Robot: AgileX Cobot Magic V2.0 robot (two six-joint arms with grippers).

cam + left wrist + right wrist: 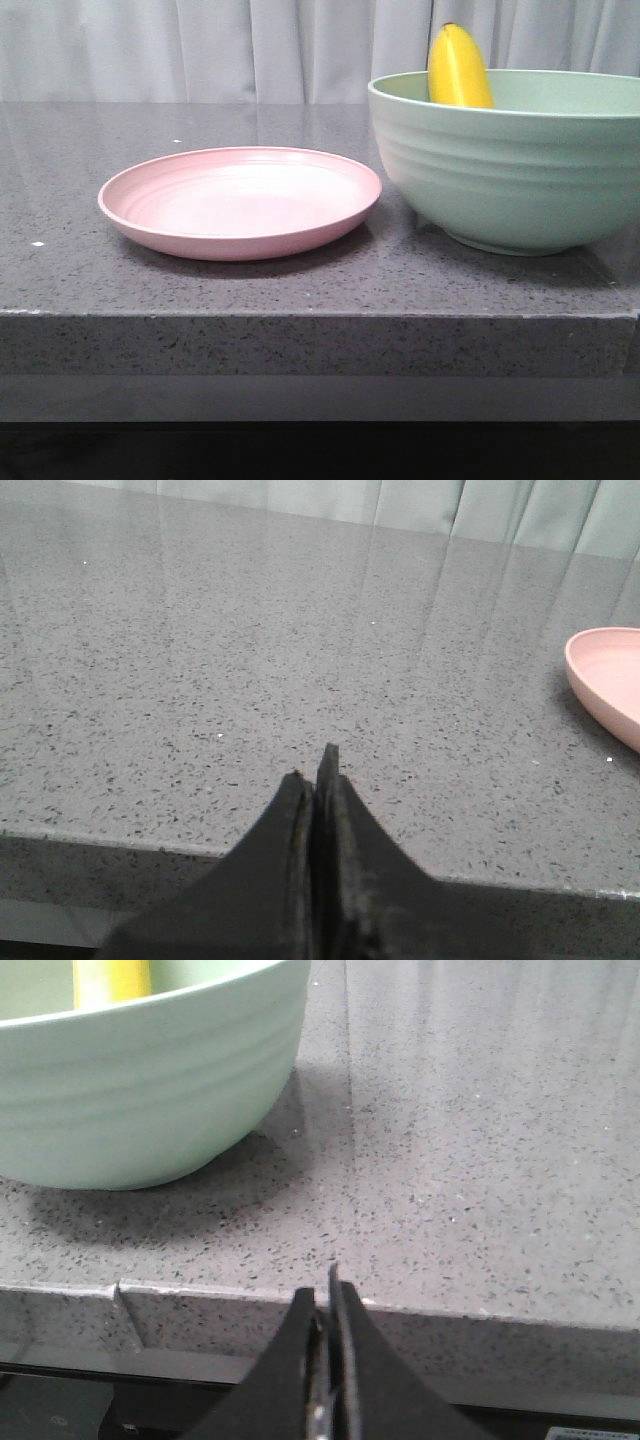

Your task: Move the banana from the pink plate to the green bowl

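Note:
The yellow banana (458,68) stands inside the pale green bowl (505,170) at the right, its end poking above the rim. The pink plate (240,200) lies empty to the left of the bowl. In the right wrist view the bowl (140,1090) and the banana (112,980) are near. The plate's edge (608,680) shows in the left wrist view. My left gripper (316,770) is shut and empty at the table's front edge, left of the plate. My right gripper (324,1290) is shut and empty in front of the table edge, right of the bowl. Neither gripper shows in the front view.
The grey speckled stone table (300,280) has a square front edge (300,315). A pale curtain (200,50) hangs behind it.

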